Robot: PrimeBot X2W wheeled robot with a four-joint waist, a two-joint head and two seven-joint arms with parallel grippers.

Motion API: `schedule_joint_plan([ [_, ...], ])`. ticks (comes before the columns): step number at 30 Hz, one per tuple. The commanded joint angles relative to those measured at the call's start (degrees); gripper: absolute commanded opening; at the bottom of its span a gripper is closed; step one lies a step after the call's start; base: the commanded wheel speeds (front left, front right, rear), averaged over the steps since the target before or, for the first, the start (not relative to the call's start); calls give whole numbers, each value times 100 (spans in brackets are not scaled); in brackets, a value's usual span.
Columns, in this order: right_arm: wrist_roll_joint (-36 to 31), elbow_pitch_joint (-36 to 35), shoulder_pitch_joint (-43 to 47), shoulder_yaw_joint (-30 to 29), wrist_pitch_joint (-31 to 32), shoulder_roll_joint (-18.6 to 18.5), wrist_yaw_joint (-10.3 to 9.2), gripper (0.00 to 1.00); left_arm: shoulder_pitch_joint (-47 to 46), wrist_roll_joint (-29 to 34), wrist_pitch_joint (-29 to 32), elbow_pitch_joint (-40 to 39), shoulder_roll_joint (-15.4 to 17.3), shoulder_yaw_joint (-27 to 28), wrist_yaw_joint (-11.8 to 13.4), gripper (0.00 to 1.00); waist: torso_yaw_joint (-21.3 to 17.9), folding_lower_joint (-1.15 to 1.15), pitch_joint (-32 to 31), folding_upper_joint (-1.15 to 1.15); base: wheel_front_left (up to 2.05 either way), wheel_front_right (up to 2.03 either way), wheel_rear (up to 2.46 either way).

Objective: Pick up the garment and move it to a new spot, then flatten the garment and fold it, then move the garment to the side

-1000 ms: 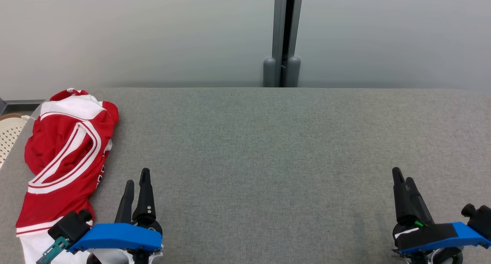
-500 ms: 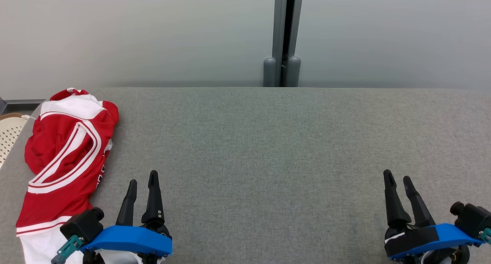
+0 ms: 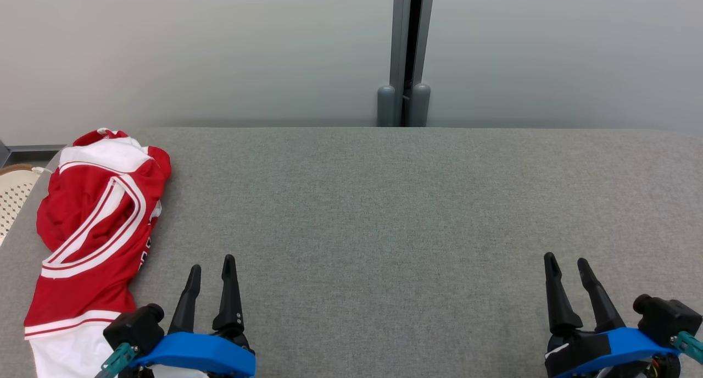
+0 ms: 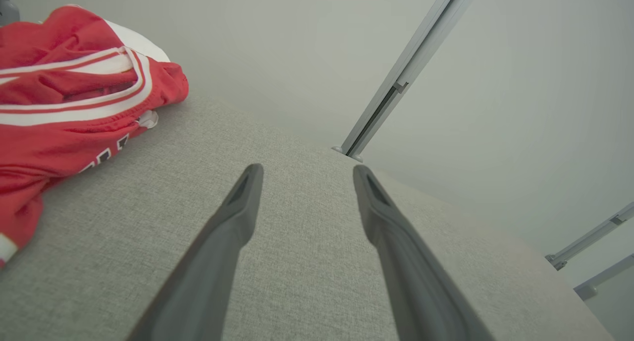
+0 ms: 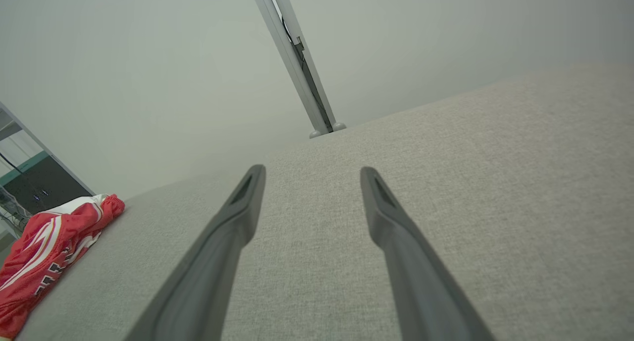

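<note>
- Garment (image 3: 93, 224): red with white stripes and panels, lying in a crumpled, unflattened heap on the grey worktop (image 3: 384, 213), hard against its left edge.
- Long axis: runs near-to-far along that left edge. The bunched red end is far; the white hem end is near and runs out of the bottom of the head view.
- Left gripper (image 3: 211, 263): jaws spread, nothing between them, fingers pointing to the far side. It hovers over bare worktop at the near edge.
- Right gripper (image 3: 565, 259): jaws likewise spread and empty, at the near right, well apart from the garment with the whole width of the worktop between.
- Key relation: the garment lies to the left of the left gripper and mostly farther out. The nearest red cloth is just beside the left finger, and the white hem is close by the wrist unit.
- Judgement: the left arm is plainly the nearer one. Its jaws point parallel to the garment's long axis, not at it, so a reach would need a swing leftward.
- Hedge: the hem is cut off by the frame, so whether it hangs over the near edge cannot be told.
- Task status, as judged: pick-up not yet begun.
</note>
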Motion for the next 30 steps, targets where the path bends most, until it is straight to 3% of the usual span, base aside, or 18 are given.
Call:
schedule_joint_plan([
  [1,-166,-20,47,12,-61,-46,12,100,-26,147,-64,-22,32,-14,18,100,1,-1,-1,0,0,0,0],
  [30,-1647,235,80,127,-445,-55,10,100,-88,1409,-442,362,33,-59,86,100,21,-1,84,0,0,0,0],
])
